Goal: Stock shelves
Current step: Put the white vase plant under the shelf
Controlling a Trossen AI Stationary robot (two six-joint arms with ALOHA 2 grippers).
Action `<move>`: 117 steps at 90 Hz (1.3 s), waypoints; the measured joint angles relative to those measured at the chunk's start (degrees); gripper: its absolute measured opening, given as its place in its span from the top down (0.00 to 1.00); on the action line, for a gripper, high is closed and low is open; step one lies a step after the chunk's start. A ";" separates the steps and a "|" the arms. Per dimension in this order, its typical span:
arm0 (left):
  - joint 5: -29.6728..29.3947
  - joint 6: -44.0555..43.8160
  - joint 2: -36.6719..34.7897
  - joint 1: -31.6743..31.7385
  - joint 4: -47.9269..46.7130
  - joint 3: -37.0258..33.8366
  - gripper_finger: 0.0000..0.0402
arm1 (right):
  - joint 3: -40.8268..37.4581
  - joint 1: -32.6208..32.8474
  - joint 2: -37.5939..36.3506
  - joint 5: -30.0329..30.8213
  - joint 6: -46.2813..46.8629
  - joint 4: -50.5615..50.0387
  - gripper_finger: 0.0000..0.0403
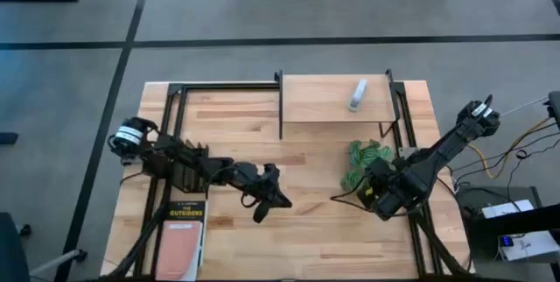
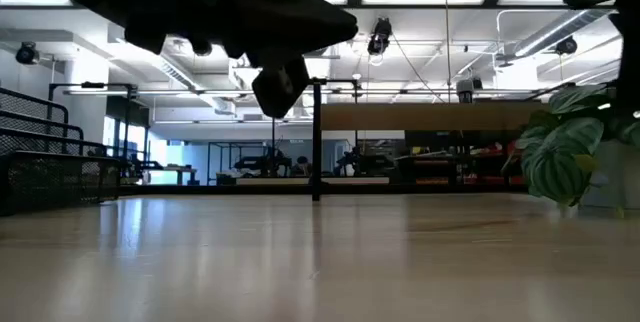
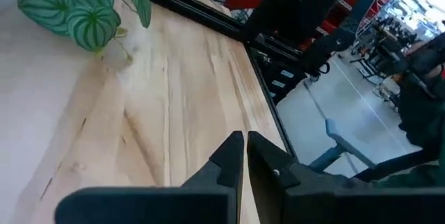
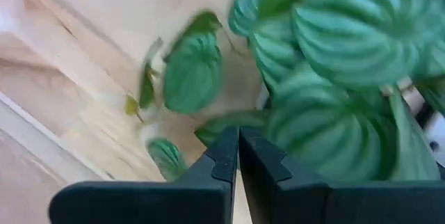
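The shelf (image 1: pixel 337 98), a light wood board on thin black legs, stands at the table's far edge with a small white-grey object (image 1: pixel 358 95) lying on it. In front of it stands a plant with striped green leaves (image 1: pixel 367 159), also seen in the right wrist view (image 4: pixel 334 50). My right gripper (image 4: pixel 238 132) is shut, its fingertips right at the leaves, near the table's right edge (image 1: pixel 372 184). My left gripper (image 3: pixel 245 137) is shut with nothing in it, hanging over the table's middle (image 1: pixel 282 200) and pointing toward the right edge. My right gripper's shut fingers (image 4: pixel 224 147) point into the plant's leaves (image 4: pixel 208 130) from the near right. The leaves crowd around the tips and I cannot tell whether they touch.
A book (image 1: pixel 184 229) lies at the near left corner. A black wire rack (image 1: pixel 175 164) stands at the left edge under the left arm. Black frame rails (image 1: pixel 407 116) run along the table's sides. Bare wood lies between the two grippers (image 1: pixel 315 229).
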 joint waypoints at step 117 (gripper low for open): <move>0.13 2.78 -0.07 0.09 -10.45 0.11 0.99 | -5.35 -0.46 0.07 -2.84 7.94 -8.55 1.00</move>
